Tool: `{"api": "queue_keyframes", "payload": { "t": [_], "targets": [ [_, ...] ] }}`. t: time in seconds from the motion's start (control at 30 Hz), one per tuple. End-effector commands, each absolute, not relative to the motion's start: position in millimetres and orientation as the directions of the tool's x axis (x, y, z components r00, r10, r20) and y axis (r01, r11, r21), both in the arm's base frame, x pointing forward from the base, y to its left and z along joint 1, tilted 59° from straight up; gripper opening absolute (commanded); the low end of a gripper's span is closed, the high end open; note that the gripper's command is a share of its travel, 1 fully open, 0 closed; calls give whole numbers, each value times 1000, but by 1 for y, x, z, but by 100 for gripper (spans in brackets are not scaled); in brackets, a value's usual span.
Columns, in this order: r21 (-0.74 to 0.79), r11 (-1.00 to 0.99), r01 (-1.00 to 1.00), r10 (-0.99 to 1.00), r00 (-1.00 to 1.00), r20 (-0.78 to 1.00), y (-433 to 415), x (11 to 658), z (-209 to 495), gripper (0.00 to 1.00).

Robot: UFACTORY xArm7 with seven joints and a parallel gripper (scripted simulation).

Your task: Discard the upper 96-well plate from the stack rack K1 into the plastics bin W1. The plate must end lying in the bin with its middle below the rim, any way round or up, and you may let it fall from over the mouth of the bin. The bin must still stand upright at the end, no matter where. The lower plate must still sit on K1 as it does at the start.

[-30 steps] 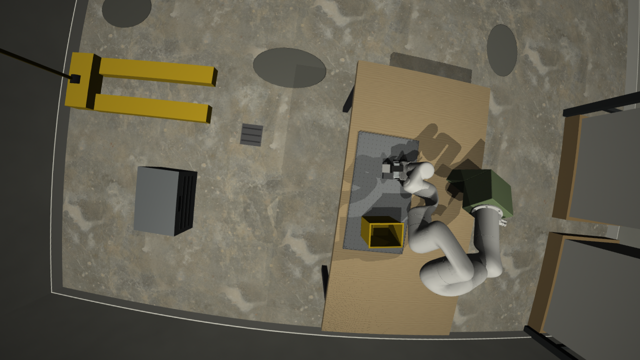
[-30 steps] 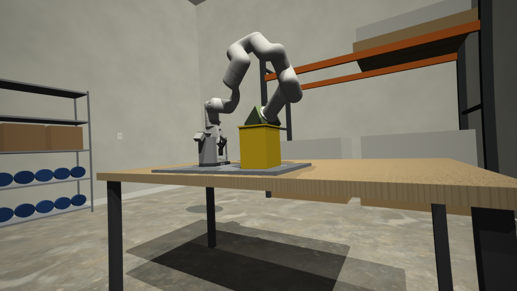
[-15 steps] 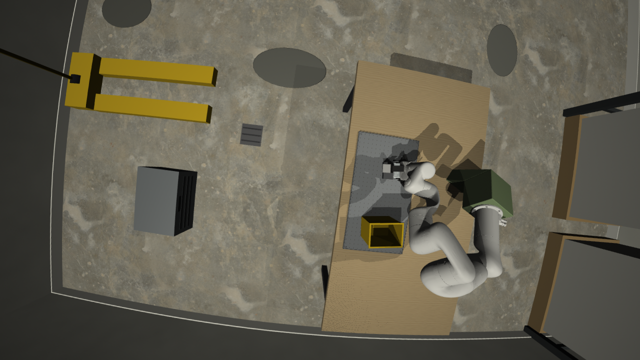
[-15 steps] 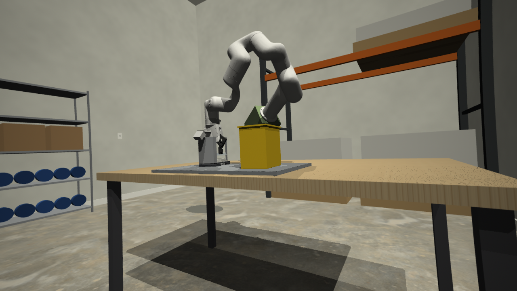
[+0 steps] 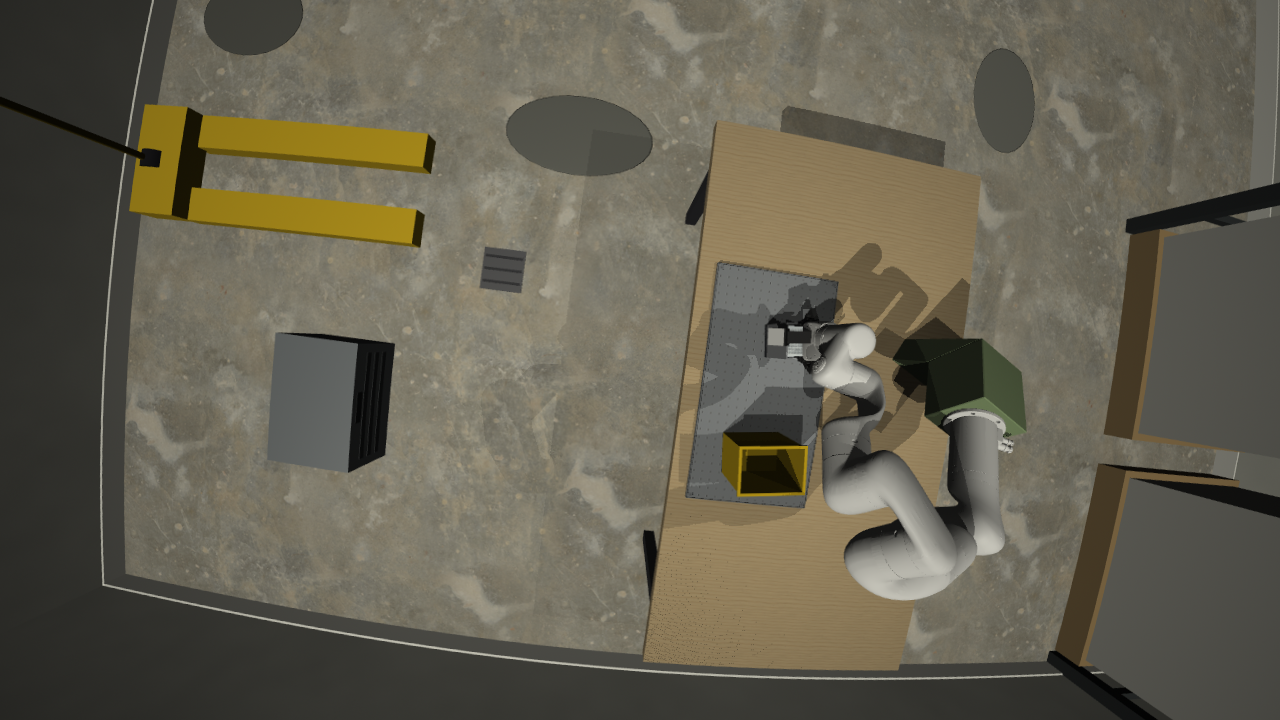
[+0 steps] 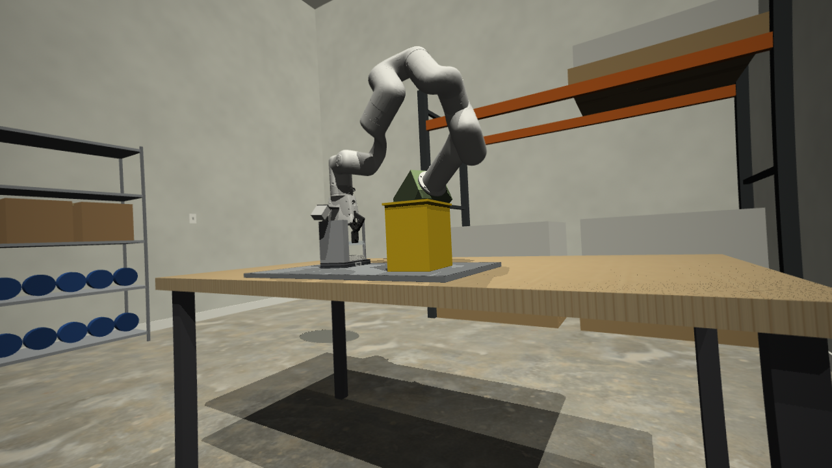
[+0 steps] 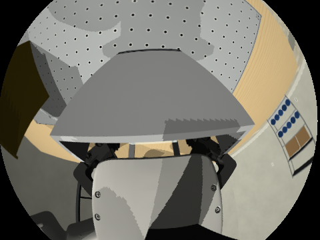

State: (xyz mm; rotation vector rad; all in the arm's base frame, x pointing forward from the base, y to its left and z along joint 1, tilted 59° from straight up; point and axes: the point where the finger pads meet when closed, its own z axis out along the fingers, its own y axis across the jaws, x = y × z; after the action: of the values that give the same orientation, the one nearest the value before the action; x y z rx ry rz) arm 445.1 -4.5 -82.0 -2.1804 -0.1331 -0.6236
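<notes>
The wall of rack K1 is a flat grey slab that fills the middle of the wrist view. My gripper (image 7: pixel 153 151) is open, with nothing between its fingers. In the top view the gripper (image 5: pixel 794 342) is over rack K1 on the grey perforated mat (image 5: pixel 760 385). In the side view my gripper's camera mount sticks out at the top of the grey rack K1 (image 6: pixel 334 244). The lower plate is hidden. The yellow bin W1 (image 5: pixel 765 465) (image 6: pixel 416 235) stands upright on the same mat, beside the rack, its mouth open.
The arm's green base block (image 5: pixel 971 380) sits on the wooden table (image 5: pixel 805 402) to the right of the mat. The bin's dark side shows at the left edge of the wrist view (image 7: pixel 23 103). Shelving stands off the table.
</notes>
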Motion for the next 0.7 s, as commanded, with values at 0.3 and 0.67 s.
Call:
{"api": "queue_keyframes", "payload": {
  "t": [0.3,0.67],
  "targets": [
    [-705,-643,300,-119,870,479,-24,437,-71,0],
    [-705,-643,300,-119,870,479,-35,431,-63,0]
  ]
}}
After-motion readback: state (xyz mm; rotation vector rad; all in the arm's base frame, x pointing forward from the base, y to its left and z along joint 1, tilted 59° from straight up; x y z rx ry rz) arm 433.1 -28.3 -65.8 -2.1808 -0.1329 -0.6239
